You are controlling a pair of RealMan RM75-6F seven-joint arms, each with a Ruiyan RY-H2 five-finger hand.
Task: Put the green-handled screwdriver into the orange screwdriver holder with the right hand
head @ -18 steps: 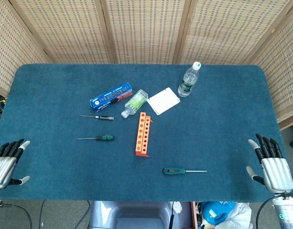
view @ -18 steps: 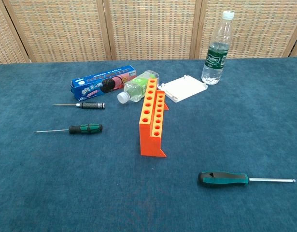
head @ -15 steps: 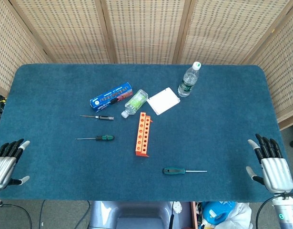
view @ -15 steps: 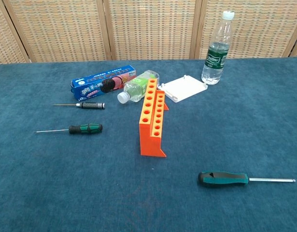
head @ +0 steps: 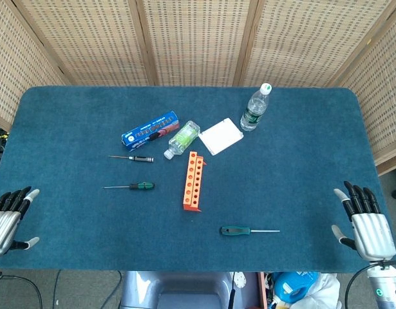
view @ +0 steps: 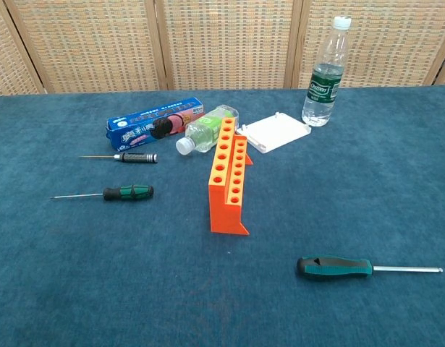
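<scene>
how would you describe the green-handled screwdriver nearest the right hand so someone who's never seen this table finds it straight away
On the blue table, start at the orange screwdriver holder near the middle and look toward the near edge on the robot's right. The green-handled screwdriver lies flat there, alone, shaft pointing at the right hand. It is bigger than the two small screwdrivers across the holder, with a thicker teal-and-black handle.

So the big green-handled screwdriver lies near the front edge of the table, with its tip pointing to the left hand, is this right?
Not quite. The green-handled screwdriver does lie near the front edge, but the head view shows its tip pointing toward the right hand, not the left.
</scene>
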